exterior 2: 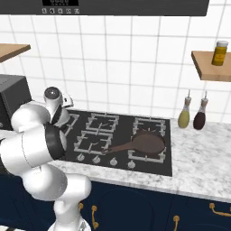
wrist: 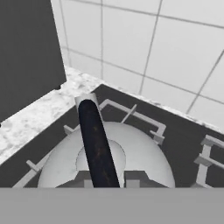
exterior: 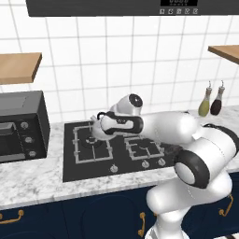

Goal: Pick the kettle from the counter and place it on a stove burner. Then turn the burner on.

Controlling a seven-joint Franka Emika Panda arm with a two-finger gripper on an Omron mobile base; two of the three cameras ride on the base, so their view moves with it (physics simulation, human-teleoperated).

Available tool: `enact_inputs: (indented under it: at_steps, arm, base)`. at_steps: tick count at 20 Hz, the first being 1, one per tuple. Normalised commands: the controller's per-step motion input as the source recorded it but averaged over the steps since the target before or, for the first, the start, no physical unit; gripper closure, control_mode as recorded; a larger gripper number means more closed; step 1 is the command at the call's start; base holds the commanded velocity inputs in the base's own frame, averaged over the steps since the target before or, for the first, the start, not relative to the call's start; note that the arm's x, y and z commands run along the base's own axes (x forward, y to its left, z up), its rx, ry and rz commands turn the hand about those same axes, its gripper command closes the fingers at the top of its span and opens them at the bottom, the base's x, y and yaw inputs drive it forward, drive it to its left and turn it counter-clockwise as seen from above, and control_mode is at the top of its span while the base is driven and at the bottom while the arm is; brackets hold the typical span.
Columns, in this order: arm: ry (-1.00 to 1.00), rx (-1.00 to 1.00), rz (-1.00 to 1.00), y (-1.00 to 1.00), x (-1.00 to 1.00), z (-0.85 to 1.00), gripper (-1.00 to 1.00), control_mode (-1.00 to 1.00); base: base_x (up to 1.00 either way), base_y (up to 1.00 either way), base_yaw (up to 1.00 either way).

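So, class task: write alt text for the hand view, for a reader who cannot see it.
A silver-white domed kettle with a black arched handle sits over a stove grate, seen close from above. Marbled counter, a dark appliance and white wall tiles lie behind.

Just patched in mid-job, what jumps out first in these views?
The white arm stretches over the black cooktop, its gripper right above the silver kettle, which is over the left grate beside the dark oven. A brown frying pan lies on the front right burner.
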Motion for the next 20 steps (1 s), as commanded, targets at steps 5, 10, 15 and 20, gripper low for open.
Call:
enact_inputs:
  at_steps: [5, 10, 15, 20]
  arm:
    - [0.15, 0.00, 0.00, 0.27, 0.35, -0.08, 1.00, -1.00]
    - [0.10, 0.00, 0.00, 0.28, 0.42, -0.13, 1.00, -1.00]
    - [0.00, 0.00, 0.00, 0.36, 0.41, -0.19, 1.00, -1.00]
    - [0.00, 0.00, 0.00, 0.42, 0.39, -0.20, 1.00, -1.00]
  base:
    - [0.00, 0.00, 0.00]
    - [0.00, 0.00, 0.00]
    - [0.00, 0.00, 0.00]
    - [0.00, 0.00, 0.00]
